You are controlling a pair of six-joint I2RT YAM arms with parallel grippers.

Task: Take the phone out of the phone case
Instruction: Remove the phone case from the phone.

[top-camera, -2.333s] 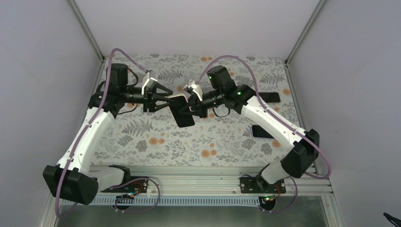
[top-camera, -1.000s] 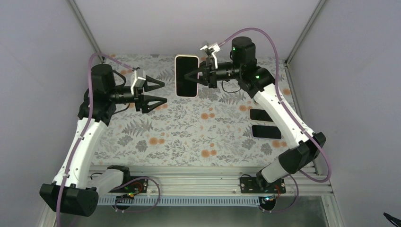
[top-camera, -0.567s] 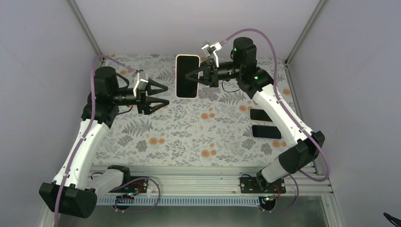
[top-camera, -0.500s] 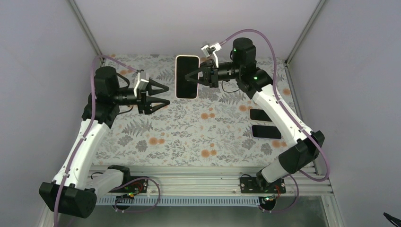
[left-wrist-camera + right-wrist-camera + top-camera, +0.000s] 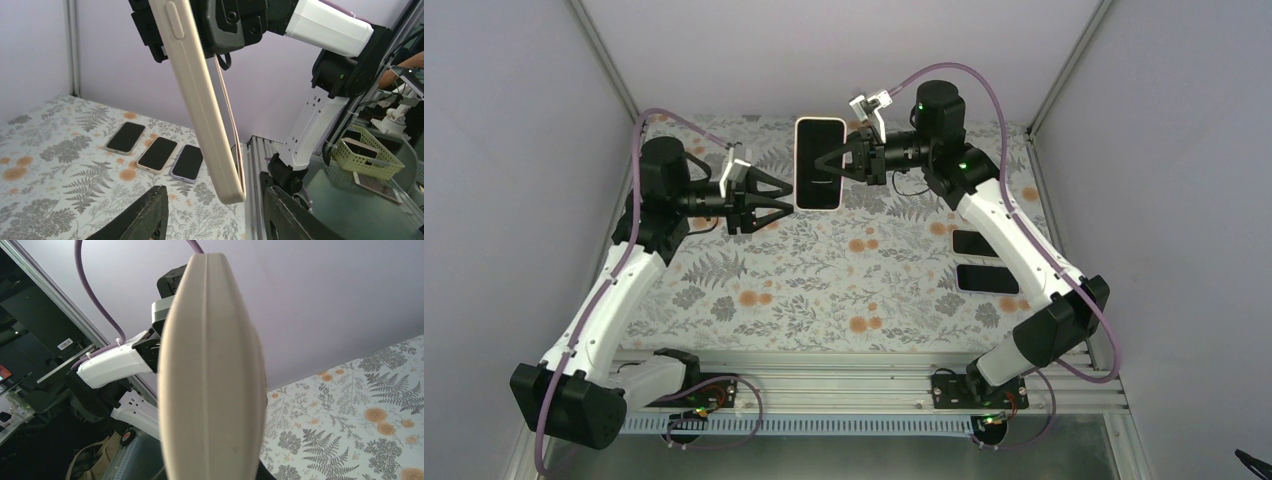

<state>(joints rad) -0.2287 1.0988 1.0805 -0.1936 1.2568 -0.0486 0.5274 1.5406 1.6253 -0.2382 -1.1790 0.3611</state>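
Two arms facing across one phone case (image 5: 820, 121), phone (image 5: 818, 170) seated inside, screen toward the overhead camera. Held in the air over the far worktop (image 5: 824, 290) by the right end effector (image 5: 836, 160), clamped shut on the case's right edge. Long axis running away from the bases, near end lined up with the gap of the left end effector (image 5: 785, 197): half open, gripping nothing, just left of the case. Likely next: pinching that end.
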